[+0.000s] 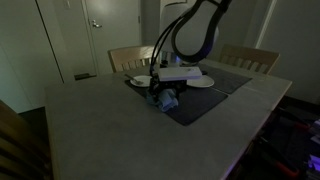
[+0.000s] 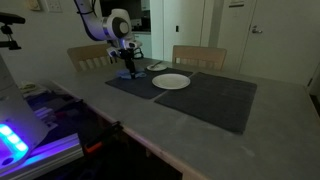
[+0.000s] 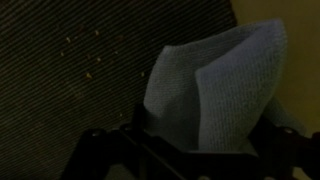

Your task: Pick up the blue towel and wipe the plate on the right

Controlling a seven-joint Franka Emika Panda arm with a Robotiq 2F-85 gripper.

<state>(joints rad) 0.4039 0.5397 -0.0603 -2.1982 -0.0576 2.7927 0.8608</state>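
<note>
The blue towel (image 3: 215, 90) lies bunched at my gripper (image 3: 195, 150), which is wide open and just starting to close, over the dark placemat (image 3: 70, 70). In both exterior views the gripper (image 1: 166, 90) (image 2: 128, 66) is at the towel (image 1: 168, 100) (image 2: 126, 75), low over the placemat's edge. A white plate (image 1: 203, 82) (image 2: 171, 82) lies on the placemat a little to one side of the towel. A second white plate (image 1: 140, 80) (image 2: 158, 67) lies close by at the mat's far edge.
The dark placemat (image 1: 205, 100) (image 2: 215, 100) covers part of a grey table (image 1: 100, 130) (image 2: 200, 140). Two wooden chairs (image 1: 250, 58) (image 2: 198, 56) stand behind the table. A white door (image 1: 100, 35) is in the background.
</note>
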